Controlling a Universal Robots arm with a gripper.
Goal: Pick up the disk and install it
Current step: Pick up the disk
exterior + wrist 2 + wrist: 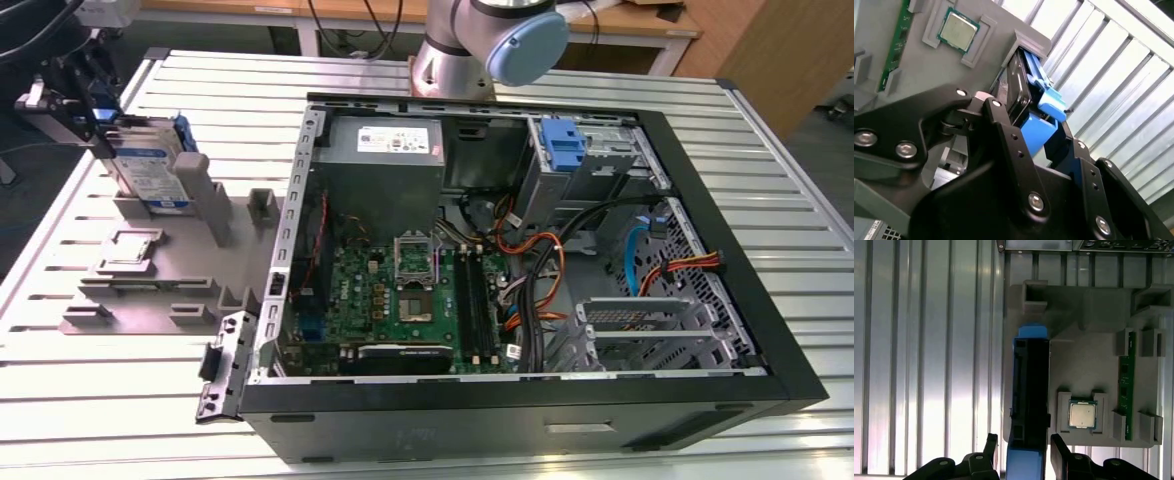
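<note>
Far out at ten o'clock in the exterior view: the black metal gripper (96,125), down over the flat silver disk with a white-and-blue label and blue plastic rails (144,165). Disk standing up on its edge in a slot of the flat grey plastic holder tray (147,290), not lifted out. In both wrist views, gripper (1025,442) set astride the blue end of the disk (1029,380). Cannot tell whether squeezing it or just sitting round it.

Flat in the same tray, just beside the disk: a small square silver chip (1082,415). Past that, a thin green memory stick (1126,390) up on its edge. Under it all, a ribbed silver metal table (80,420).

At three o'clock from the tray, right beside it: a big black open computer case (467,415). Inside:
- a green circuit board (387,290) at seven o'clock
- a grey metal box with a white sticker (387,150) at eleven o'clock
- a tall blue plastic latch piece (567,150) at one o'clock
- orange and black wires (534,270) near the middle

At twelve o'clock, behind the case: the grey-and-blue robot arm (487,40).
</note>
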